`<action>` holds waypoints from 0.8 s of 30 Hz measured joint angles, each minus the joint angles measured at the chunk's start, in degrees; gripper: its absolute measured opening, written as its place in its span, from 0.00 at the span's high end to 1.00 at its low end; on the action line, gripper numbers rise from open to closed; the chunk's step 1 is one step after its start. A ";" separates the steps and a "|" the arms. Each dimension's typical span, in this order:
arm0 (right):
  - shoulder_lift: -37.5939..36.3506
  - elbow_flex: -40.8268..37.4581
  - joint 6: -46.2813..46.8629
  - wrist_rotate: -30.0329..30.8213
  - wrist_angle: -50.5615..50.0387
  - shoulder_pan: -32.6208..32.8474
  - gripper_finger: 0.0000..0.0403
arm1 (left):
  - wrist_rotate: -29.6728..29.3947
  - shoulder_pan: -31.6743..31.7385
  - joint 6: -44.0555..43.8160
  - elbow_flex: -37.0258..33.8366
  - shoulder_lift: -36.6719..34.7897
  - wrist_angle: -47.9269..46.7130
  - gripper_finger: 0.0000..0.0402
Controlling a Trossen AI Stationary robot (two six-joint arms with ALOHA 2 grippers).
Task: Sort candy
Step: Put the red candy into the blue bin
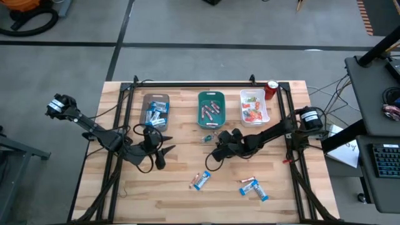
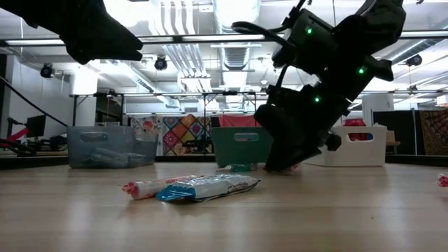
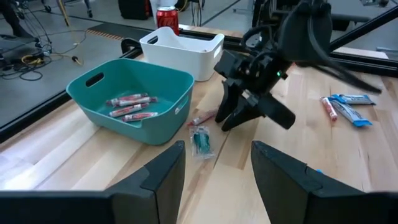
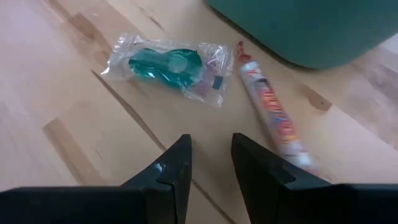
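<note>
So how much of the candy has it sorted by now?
A good part looks done: blue-and-white bars lie in the grey tray, red sticks in the teal tray, red pieces in the white tray. In hand: the right gripper, empty with jaws apart, is down beside a red stick and a green sweet. Left: loose candies at the table's front. The left gripper waits open.

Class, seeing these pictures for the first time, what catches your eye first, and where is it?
Three trays stand in a row at the table's far side: a clear tray, a teal tray and a white tray. Just before the teal tray, the right gripper hovers low, fingers apart, over a green candy and a red stick candy.
</note>
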 joint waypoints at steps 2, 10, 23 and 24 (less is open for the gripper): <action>1.16 0.46 -0.03 0.45 0.19 0.04 0.74 | -0.01 0.00 0.02 -0.04 0.00 -0.03 0.59; 1.80 0.82 -0.29 -0.58 0.50 0.33 0.89 | -0.02 0.00 0.04 -0.04 0.00 -0.05 0.59; -10.26 0.60 -23.66 -7.13 -10.96 1.39 0.97 | -0.01 0.00 0.07 -0.04 0.00 -0.10 0.59; -10.92 0.63 -27.64 -7.78 -12.17 1.47 0.95 | 0.00 0.00 0.10 -0.04 0.00 -0.15 0.59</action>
